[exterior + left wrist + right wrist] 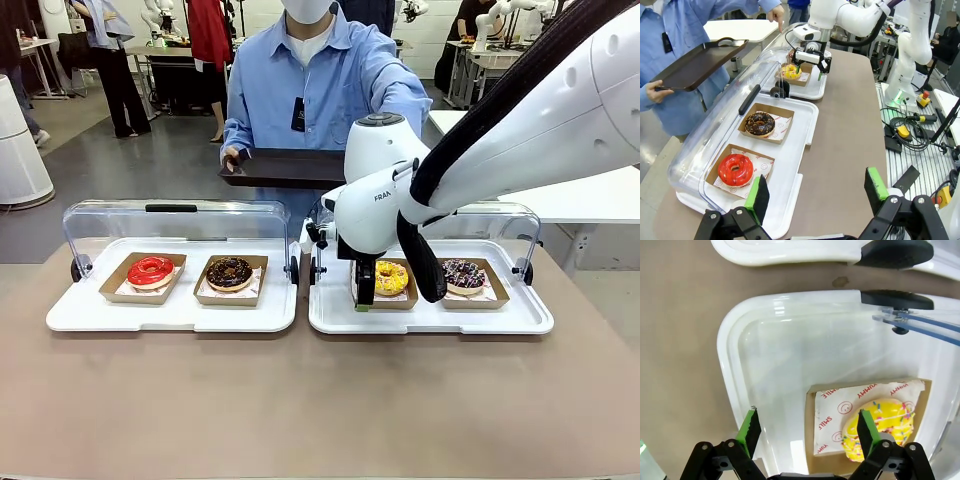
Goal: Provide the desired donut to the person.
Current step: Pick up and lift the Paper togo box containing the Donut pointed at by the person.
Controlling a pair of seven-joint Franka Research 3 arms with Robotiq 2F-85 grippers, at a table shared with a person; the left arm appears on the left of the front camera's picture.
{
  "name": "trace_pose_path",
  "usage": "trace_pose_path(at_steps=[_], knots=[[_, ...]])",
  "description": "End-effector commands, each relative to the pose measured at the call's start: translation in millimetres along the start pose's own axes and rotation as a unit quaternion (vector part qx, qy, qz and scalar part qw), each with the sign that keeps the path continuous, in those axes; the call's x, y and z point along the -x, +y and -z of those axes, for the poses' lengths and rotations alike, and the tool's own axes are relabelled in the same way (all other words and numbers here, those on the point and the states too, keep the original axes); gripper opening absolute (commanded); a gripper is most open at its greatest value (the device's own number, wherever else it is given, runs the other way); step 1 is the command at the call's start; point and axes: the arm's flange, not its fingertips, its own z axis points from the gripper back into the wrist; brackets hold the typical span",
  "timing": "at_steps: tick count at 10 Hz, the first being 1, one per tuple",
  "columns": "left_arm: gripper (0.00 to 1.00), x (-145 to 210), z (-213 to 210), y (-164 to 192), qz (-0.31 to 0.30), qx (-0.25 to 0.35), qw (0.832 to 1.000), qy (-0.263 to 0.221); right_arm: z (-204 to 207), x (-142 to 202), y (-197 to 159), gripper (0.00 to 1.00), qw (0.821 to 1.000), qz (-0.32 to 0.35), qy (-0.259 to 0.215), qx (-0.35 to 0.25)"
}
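Observation:
A yellow sprinkled donut lies in a cardboard tray at the left of the right white tray. My right gripper hangs open just above that tray, its fingers straddling the cardboard's near edge, and it holds nothing. The person stands across the table holding a dark serving tray, one finger pointing down toward the yellow donut. My left gripper is open and empty above the table, beside the left white tray.
A chocolate sprinkled donut sits right of the yellow one. The left white tray holds a red donut and a chocolate donut. Clear lids stand open behind both trays. Bare brown table lies in front.

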Motion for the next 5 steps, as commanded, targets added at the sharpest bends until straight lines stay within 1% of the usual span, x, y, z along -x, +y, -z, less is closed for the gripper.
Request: trace_pose_path(at_steps=[1,5], knots=[[1.0,1,0,-1,0.011,-0.002,1.0,-0.014,13,10,-4,1.0,1.0,-0.001,0.003,0.004],[1.0,1,0,-1,0.011,-0.002,1.0,-0.014,27,7,-5,1.0,1.0,-0.02,-0.001,-0.006]])
